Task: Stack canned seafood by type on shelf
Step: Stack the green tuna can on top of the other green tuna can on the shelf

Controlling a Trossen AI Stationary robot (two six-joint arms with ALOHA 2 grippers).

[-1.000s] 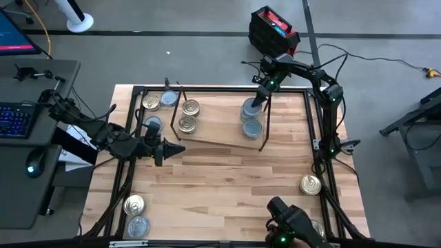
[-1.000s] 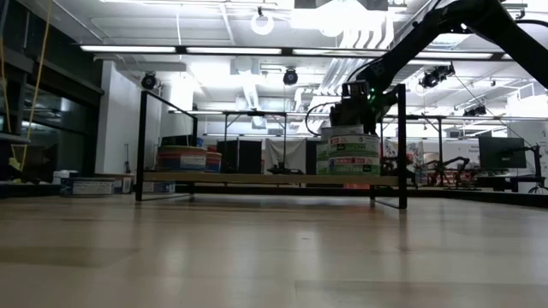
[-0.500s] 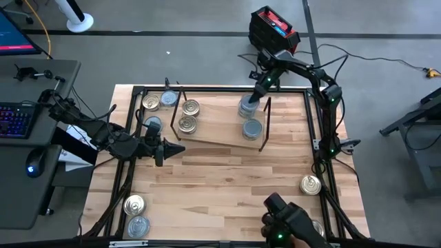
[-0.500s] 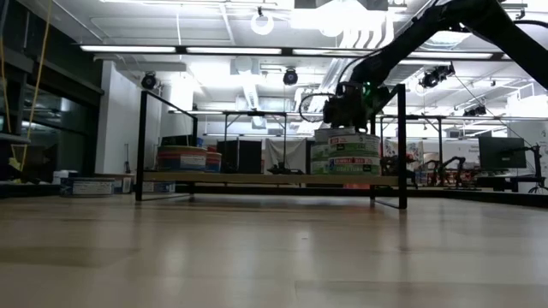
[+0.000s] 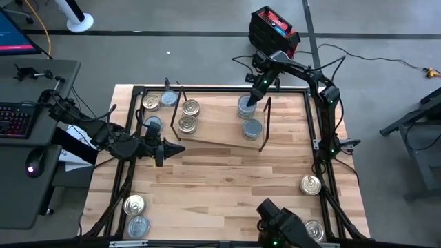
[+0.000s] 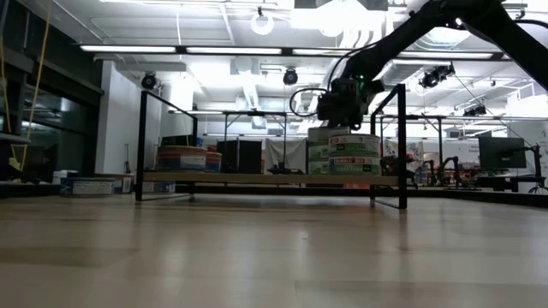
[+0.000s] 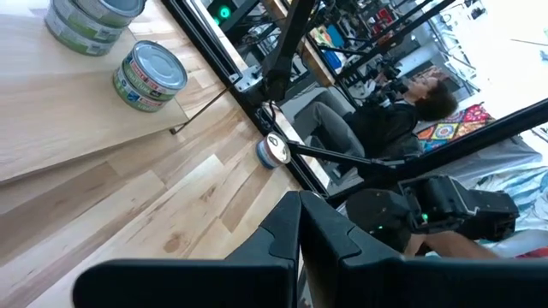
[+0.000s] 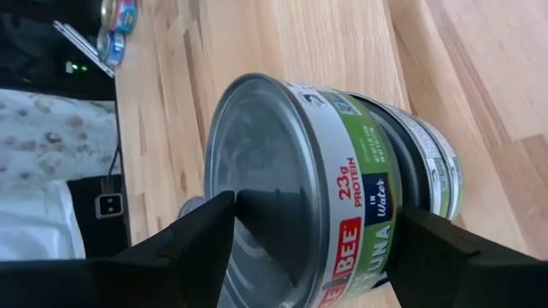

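Observation:
The shelf (image 5: 220, 124) is a light-wood board with black brackets, lying at the table's far middle. On it stand two gold-lidded tins (image 5: 189, 116), and two stacks of silver-lidded tins (image 5: 244, 107). My right gripper (image 5: 252, 96) reaches over the farther stack from the far right and is part open around its top tin (image 8: 291, 188). My left gripper (image 5: 172, 148) is shut and holds nothing. It hovers off the shelf's near left corner. My right gripper has the top silver-lidded tin between its fingers, one finger (image 8: 205, 235) over the lid. It comes from above, slanting in from the table's far right. The tin sits upright on the tin below (image 8: 432, 175), offset from it.
Loose tins lie at the far left corner (image 5: 158, 102), by the shelf's left end (image 5: 153, 124), at the near left (image 5: 136, 213) and along the right edge (image 5: 310, 184). A dark device (image 5: 282, 224) is at the near edge. A seated person (image 7: 402, 103) shows beyond the table.
My right gripper has moved a little toward the table's left and far edge, taking the top tin with it across its stack. The dark device at the near edge has shifted left.

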